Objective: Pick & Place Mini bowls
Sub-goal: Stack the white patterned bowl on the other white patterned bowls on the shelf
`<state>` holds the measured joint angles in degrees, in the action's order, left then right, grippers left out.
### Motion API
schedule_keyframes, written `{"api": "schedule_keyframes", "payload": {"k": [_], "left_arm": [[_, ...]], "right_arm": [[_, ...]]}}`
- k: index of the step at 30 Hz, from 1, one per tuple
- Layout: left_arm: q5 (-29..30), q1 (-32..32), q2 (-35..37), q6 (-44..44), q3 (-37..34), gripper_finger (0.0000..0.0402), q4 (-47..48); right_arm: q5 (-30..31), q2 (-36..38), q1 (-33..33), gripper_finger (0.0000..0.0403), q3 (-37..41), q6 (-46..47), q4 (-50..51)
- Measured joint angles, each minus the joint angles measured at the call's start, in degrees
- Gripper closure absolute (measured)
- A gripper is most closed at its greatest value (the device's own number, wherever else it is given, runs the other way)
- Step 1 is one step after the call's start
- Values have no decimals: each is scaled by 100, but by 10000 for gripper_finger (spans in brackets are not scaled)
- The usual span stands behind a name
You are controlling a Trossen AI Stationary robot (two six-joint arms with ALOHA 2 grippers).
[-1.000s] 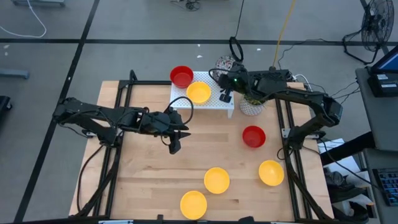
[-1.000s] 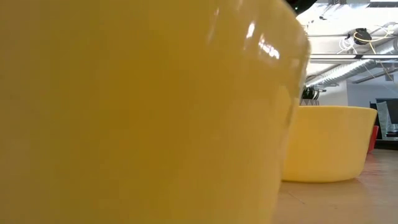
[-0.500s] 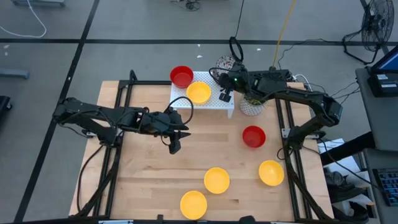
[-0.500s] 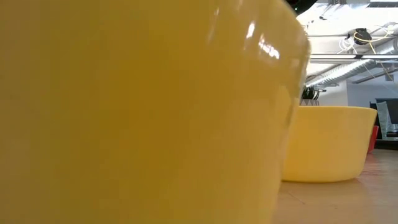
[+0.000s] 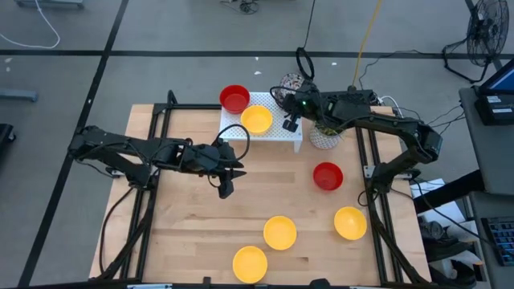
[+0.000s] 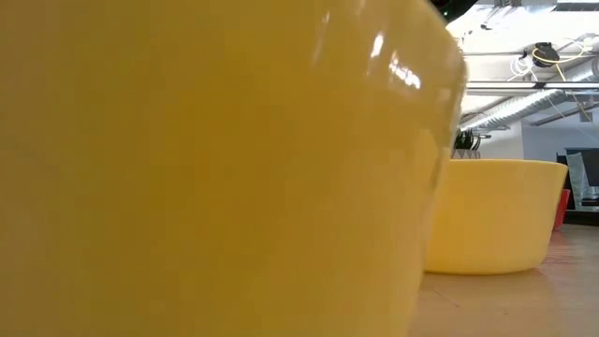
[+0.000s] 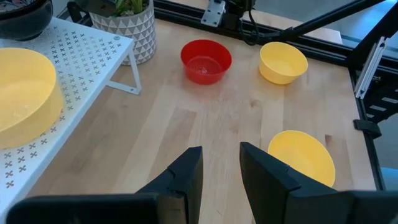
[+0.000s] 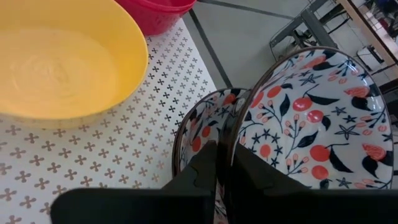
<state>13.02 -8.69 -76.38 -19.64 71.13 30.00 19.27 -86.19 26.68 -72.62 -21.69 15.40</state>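
Observation:
Two white bowls with a red-and-dark pattern (image 8: 311,106) (image 8: 202,134) sit at the far right of the white perforated rack (image 5: 277,132). My right gripper (image 8: 222,155) hovers over the rack, shut on the nearer, steeply tilted one. A yellow bowl (image 5: 257,119) rests on the rack, with a red bowl (image 5: 234,98) at its far left corner. A red bowl (image 5: 328,175) and three yellow bowls (image 5: 351,222) (image 5: 279,232) (image 5: 250,263) stand on the table. My left gripper (image 7: 221,168) hangs open above bare wood at the table's middle left, with nothing between its fingers. My right gripper pinches the rim (image 8: 235,130) of the tilted patterned bowl between its two fingers. It reaches in from the table's right, slanting a little downward. The bowl stands almost on edge with its inside turned to the wrist camera. The fingers hide its lower part.
A white pot with a green plant (image 5: 324,136) stands just right of the rack, under my right arm. Black frame rails (image 5: 161,160) run along both table sides. In the low view a yellow bowl (image 6: 187,168) fills most of the picture.

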Motion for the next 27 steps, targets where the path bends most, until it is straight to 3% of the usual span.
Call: {"api": "schedule_keyframes", "payload": {"k": [27], "left_arm": [[0,0,0,-15,0,293,201]], "right_arm": [[-5,1,0,382,2,0,-39]]}}
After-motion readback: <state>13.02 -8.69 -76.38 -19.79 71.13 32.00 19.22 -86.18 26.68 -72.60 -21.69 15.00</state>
